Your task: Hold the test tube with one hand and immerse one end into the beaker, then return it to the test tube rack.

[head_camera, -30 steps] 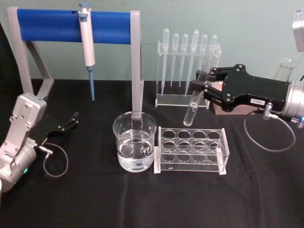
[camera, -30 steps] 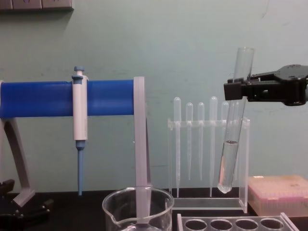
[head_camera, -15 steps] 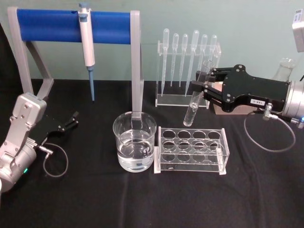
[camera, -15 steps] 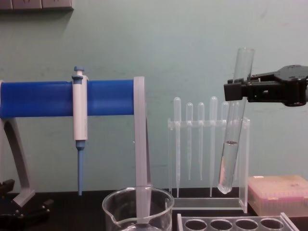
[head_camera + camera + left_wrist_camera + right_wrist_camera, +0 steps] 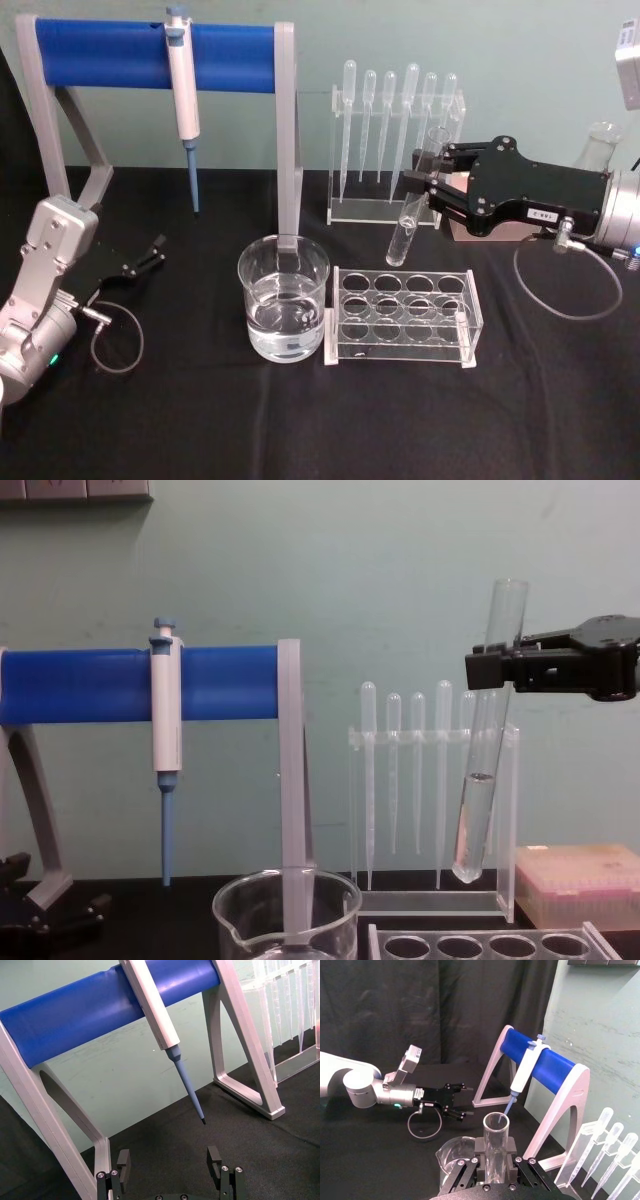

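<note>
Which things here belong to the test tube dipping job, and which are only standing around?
For the job: right gripper, the test tube it holds, beaker, tube rack.
Only standing around: left gripper (parked, left side), pipettor, blue stand, pipettes, pink box.

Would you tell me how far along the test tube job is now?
Done: the test tube is out of the rack, gripped by the right end effector. In hand: it hangs tilted in the air behind the rack, not in the beaker. Left: racking it; whether dipping happened, I cannot tell. Left end effector sits parked, open.

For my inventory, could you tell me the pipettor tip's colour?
The pipettor tip is blue; left wrist view.
</note>
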### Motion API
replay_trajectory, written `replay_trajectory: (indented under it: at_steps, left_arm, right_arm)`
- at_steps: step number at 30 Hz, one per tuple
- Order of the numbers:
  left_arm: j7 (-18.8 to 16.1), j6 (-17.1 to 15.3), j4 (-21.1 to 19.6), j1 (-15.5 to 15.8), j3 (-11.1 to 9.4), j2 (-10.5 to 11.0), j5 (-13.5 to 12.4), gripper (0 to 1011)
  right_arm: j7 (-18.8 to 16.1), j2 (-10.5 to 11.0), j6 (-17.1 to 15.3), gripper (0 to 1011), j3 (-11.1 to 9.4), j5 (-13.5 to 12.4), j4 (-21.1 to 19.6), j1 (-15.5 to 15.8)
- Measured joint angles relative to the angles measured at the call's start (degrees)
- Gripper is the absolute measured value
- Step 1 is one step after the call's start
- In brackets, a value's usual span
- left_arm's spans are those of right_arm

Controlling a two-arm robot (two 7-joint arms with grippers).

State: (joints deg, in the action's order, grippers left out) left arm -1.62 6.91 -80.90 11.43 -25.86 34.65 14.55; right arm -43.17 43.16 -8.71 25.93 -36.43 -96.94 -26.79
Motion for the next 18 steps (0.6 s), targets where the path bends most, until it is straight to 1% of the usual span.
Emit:
replay_trajectory:
  at_steps: [18]
  left_arm:
    - [0.0,0.0,0.0,0.0,0.0,0.0,0.0,1000]
  right_arm:
    - [0.0,0.0,0.0,231,0.0,0.0,0.0,0.0]
